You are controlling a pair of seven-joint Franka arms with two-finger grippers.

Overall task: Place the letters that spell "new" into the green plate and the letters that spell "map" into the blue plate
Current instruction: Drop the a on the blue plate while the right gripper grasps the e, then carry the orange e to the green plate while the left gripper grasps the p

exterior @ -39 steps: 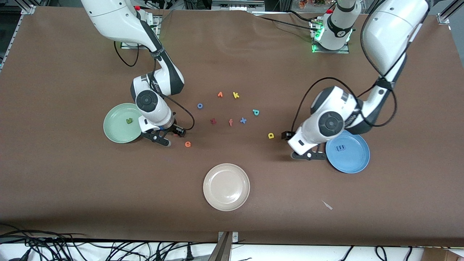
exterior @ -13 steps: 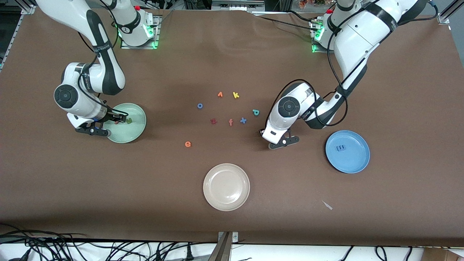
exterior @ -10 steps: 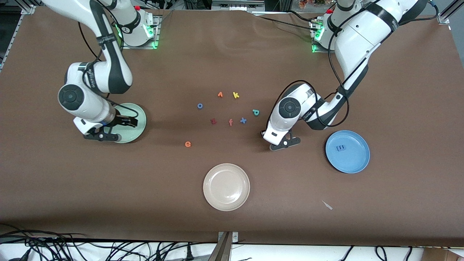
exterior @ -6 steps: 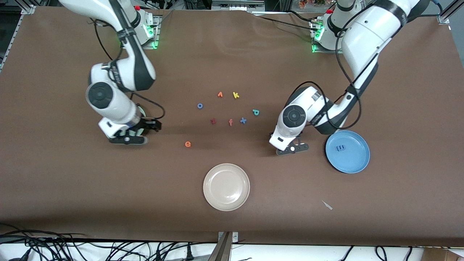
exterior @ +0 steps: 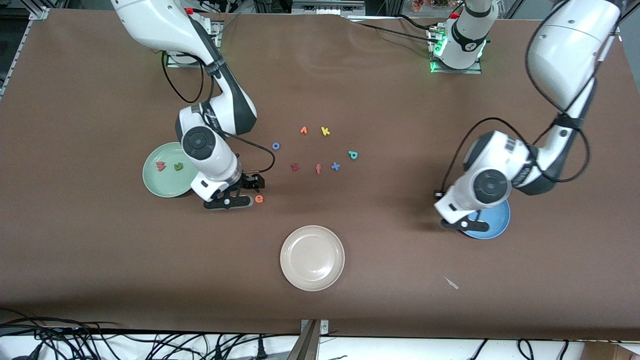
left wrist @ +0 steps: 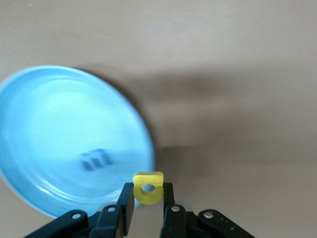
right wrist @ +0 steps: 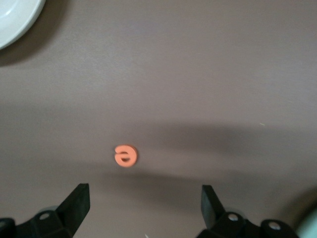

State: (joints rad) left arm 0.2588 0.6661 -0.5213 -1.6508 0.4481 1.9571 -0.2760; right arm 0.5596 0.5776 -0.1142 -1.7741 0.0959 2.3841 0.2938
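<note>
The green plate (exterior: 150,182) holds the w (exterior: 160,166) and n (exterior: 178,166); the blue plate (left wrist: 29,124) holds the m (left wrist: 96,159); the left gripper (left wrist: 147,206) pinches the yellow a (left wrist: 147,187) at its rim; the right gripper (right wrist: 143,203) is wide open over the orange e (right wrist: 124,155)

The right arm reaches down from its base toward the middle of the table, its wrist bent so the right gripper (right wrist: 143,203) hangs low over the brown tabletop with its fingers spread wide and nothing between them. The left arm arches high and folds back down at its own end of the table, and the left gripper (left wrist: 147,198) is clamped tight, fingertips pointing downward.
</note>
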